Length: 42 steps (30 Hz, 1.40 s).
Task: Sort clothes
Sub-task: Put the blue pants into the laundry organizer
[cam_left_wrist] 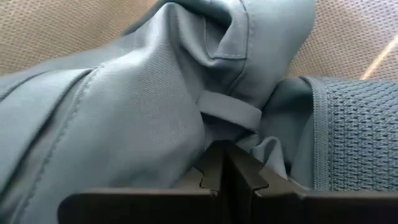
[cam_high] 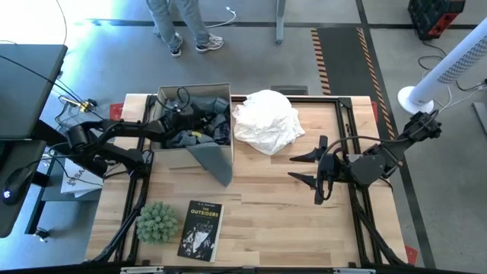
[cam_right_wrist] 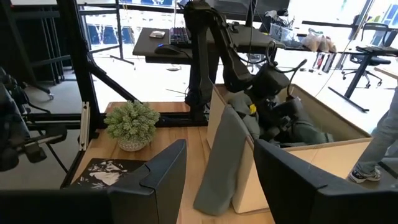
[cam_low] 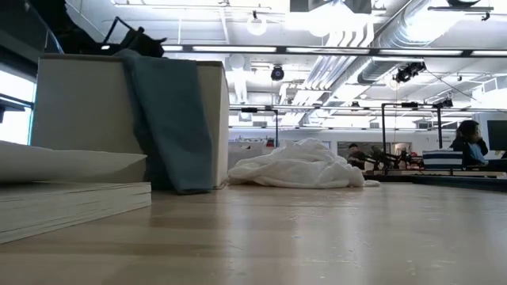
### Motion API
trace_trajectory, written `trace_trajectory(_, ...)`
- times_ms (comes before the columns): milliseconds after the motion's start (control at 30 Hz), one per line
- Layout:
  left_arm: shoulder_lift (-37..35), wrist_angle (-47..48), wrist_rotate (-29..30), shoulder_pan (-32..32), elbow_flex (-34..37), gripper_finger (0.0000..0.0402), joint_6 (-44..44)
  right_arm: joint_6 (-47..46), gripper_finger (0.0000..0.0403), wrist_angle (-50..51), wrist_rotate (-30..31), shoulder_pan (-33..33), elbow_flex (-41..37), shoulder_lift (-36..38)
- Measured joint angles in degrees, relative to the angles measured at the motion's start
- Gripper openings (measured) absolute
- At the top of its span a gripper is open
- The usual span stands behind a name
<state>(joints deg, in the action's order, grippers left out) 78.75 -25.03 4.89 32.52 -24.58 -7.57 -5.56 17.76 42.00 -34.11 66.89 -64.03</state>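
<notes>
While the right arm waits over the right half of the pale wooden tabletop [cam_high: 266,205], the left gripper [cam_high: 185,116] is sunk into the open tan cardboard box [cam_high: 221,95] at the back left of that tabletop, its two dark fingers [cam_left_wrist: 233,171] pressed fully together amid folds of grey-green fabric; cloth crowds right up to the tips and a small fold bulges just past them, though whether any of it is actually pinched between them cannot be told. Beside that fold lies a ribbed knit patch of similar colour. More dark clothes [cam_high: 199,129] fill the box, and a grey-green shirt [cam_high: 213,160] hangs over its near wall and trails down onto the tabletop. A crumpled white garment [cam_high: 266,122] sits in a heap just right of the box, apart from both arms. The right gripper [cam_high: 310,169] hovers with its fingers partly open and nothing between them. Near the front edge rest a spiky green potted plant [cam_high: 157,221] and a black paperback book [cam_high: 202,230]
</notes>
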Motion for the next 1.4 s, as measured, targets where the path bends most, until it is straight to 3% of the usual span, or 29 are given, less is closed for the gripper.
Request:
trace_trajectory(200, -5.7, 9.2, 0.2, 0.1, -6.5, 0.0001, 3.8, -0.2, 0.0185, 0.0, 0.0, 0.0, 0.0, 0.0)
trace_trajectory(367, -13.8, 27.5, 0.9, -0.3, -20.1, 0.0001, 11.2, -0.9, 0.0185, 0.0, 0.0, 0.0, 0.0, 0.0)
trace_trajectory(533, -16.9, 49.5, 2.7, -4.5, -34.1, 0.0001, 19.4, -1.5, 0.0185, 0.0, 0.0, 0.0, 0.0, 0.0)
trace_trajectory(633, -16.9, 59.8, 2.9, -10.7, -38.8, 0.0001, 26.0, -1.5, 0.0185, 0.0, 0.0, 0.0, 0.0, 0.0)
trace_trajectory(733, -16.8, 66.6, 2.0, -19.8, -39.1, 0.0012, 33.1, -1.0, 0.0185, 0.0, 0.0, 0.0, 0.0, 0.0)
trace_trajectory(867, -16.1, 71.8, 2.0, -32.0, -38.9, 0.005, 33.0, -1.0, 0.0185, 0.0, 0.0, 0.0, 0.0, 0.0)
trace_trajectory(1000, -14.6, 76.8, 6.4, -43.7, -38.9, 0.0106, 23.9, -1.8, 0.0185, 0.9, 0.0, 0.0, 0.0, 0.0)
trace_trajectory(1133, -10.2, 84.5, 15.6, -55.1, -38.9, 0.0157, 19.7, -1.9, 0.0185, 1.3, 0.1, 0.0, 0.0, -0.1)
trace_trajectory(1267, -3.1, 88.1, 22.5, -61.8, -38.9, 0.0191, 22.3, -1.5, 0.0185, 1.3, 0.1, 0.0, 0.0, -0.2)
trace_trajectory(1400, 4.4, 88.4, 27.8, -63.6, -38.9, 0.0214, 29.3, -1.5, 0.0185, 1.3, 0.1, 0.0, 0.0, -0.2)
